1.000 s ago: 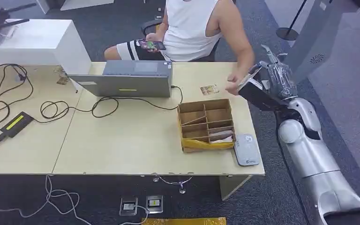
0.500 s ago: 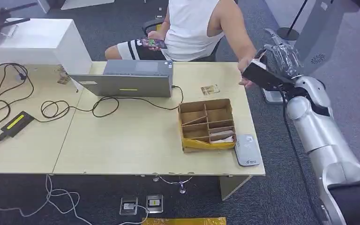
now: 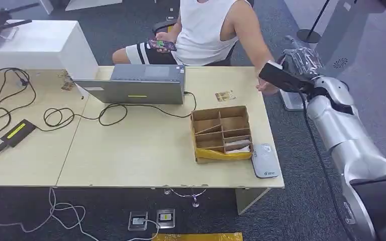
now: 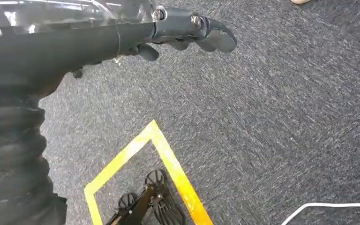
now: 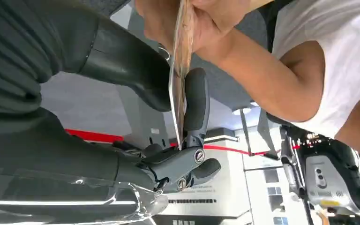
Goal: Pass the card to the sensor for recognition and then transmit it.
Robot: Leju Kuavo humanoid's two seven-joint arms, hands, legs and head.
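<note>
My right hand (image 3: 298,63) is raised beside the table's far right corner, level with the seated person's outstretched hand (image 3: 267,88). In the right wrist view a thin card (image 5: 179,79) stands edge-on, pinched between my thumb (image 5: 122,65) and a dark finger (image 5: 195,101). The person's hand (image 5: 201,21) grips the card's other end. The grey card sensor (image 3: 265,160) lies flat at the table's front right corner. My left hand (image 4: 178,28) hangs over grey carpet with loosely bent fingers and holds nothing.
A cardboard divider box (image 3: 221,133) sits beside the sensor. Another card (image 3: 224,95) lies on the table (image 3: 130,155) behind it. A grey laptop (image 3: 138,84), cables and a power brick (image 3: 16,131) occupy the left. Yellow floor tape (image 4: 168,159) runs below my left hand.
My right arm shifted slightly outward, off the table's edge toward the person. The person's hand followed it and now holds the card's end.
</note>
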